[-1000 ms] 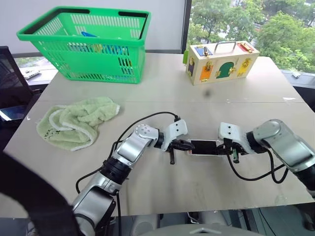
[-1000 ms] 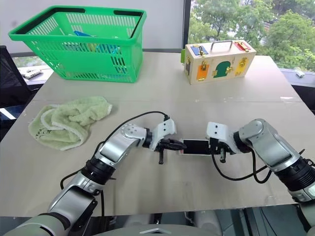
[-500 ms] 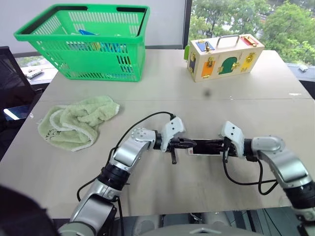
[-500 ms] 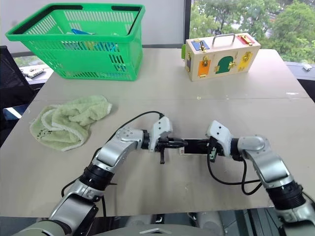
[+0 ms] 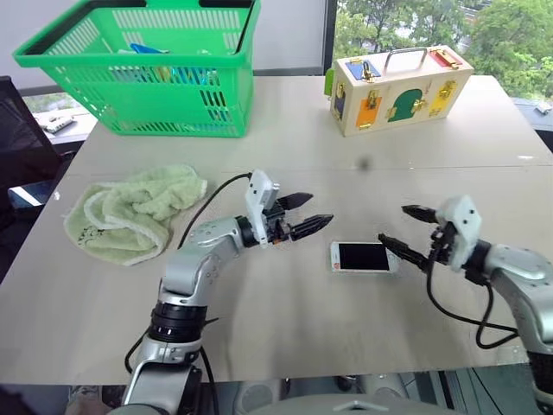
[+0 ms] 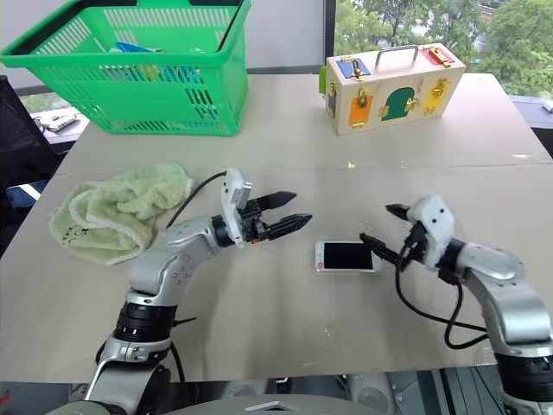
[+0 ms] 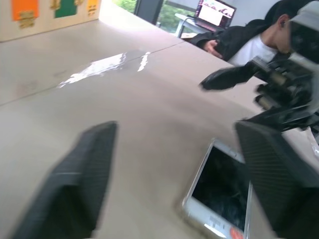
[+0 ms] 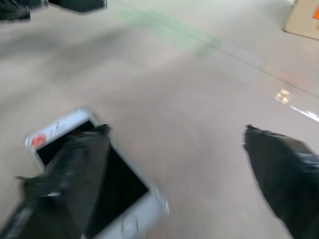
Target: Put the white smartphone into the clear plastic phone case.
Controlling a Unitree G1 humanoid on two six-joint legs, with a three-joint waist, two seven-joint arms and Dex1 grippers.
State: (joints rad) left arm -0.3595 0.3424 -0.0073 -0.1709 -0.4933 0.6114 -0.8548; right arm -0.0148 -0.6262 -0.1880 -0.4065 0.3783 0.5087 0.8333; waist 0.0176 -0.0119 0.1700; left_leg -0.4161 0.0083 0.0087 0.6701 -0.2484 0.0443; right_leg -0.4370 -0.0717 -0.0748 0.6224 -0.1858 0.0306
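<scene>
Head camera, left eye: the white smartphone (image 5: 363, 257) lay flat on the table (image 5: 285, 337), screen up, between the two arms. The left gripper (image 5: 304, 213) hung off to its left with both fingers spread wide, holding nothing, clear of the phone. The right gripper (image 5: 406, 229) sat just right of the phone, fingers likewise parted and empty, the nearer finger tip close to the phone's right end. Farther off stood the green basket (image 5: 138, 73), the wooden latch box (image 5: 399, 89) and, at left, the green towel (image 5: 134, 212).

Right eye: same picture, phone alone on the bare tabletop, nothing gripping it.

Left wrist view: the phone showed beside one of that gripper's fingers, and a thin raised edge seemed to hug its outline. A person sat in the background.

Right wrist view: the phone lay partly behind one finger, and its corner seemed to carry a pale rim.

My call: no loose clear plastic phone case turned up on the table, so the phone looked already seated in it and released, though the rim was too faint to be sure.
</scene>
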